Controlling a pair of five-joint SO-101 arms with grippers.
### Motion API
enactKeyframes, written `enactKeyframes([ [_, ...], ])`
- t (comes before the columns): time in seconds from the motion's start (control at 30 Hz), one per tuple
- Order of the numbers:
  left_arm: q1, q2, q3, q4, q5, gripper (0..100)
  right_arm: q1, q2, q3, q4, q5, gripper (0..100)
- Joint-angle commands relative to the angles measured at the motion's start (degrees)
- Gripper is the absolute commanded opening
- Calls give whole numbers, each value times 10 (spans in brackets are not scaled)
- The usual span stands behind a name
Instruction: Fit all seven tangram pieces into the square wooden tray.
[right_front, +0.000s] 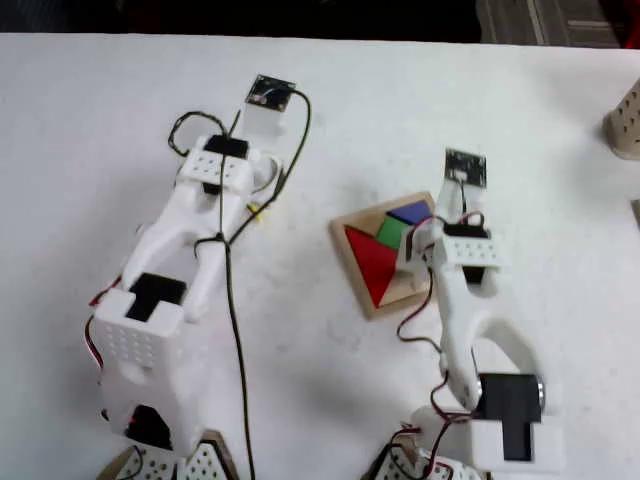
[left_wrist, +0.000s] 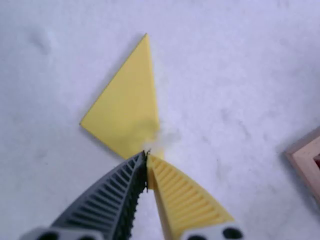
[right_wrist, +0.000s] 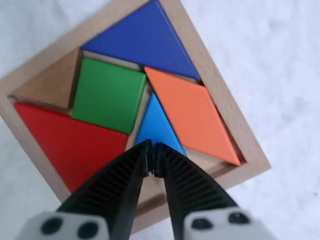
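Our clenched left hand (left_wrist: 146, 159) touches the yellow triangular piece (left_wrist: 125, 105). Our right hand (right_wrist: 152, 159), clenched too, hangs above the square wooden tray (right_wrist: 214, 87).

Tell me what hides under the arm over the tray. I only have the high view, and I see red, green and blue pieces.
Observer: An orange parallelogram and a light blue triangle also lie in the tray.
Operator: What is the other arm busy with?
Observer: The left gripper is shut, its tips at a corner of a yellow triangle lying flat on the table.
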Motion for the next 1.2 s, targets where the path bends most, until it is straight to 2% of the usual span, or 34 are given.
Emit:
enactKeyframes([
  [0.0, -2, -7, -21, -11, 2, 31, 7, -45, 32, -6, 2, 19],
  [0.27, -2, -7, -19, -11, 2, 31, 15, -2, 46, -111, 25, 18],
  [0.4, -3, -9, -18, -11, 2, 31, 14, 15, 16, -122, 24, 18],
  [0.53, -6, -10, -18, -11, 2, 31, 13, 13, 18, -102, 24, 17],
  [0.7, -7, -11, -21, 6, 1, 32, 14, -63, 28, -9, 28, 17],
  [0.8, -7, -22, -18, 14, -41, 38, 25, -143, 64, 13, 31, 17],
  [0.9, -7, -38, -17, 22, -88, 100, 52, -234, 120, 13, 60, 17],
  [1.07, -44, -33, -21, 14, -47, 255, 93, -361, 226, 8, 105, 20],
  [1.17, -51, -19, -22, -17, -18, 308, 109, -413, 274, 8, 133, 20],
])
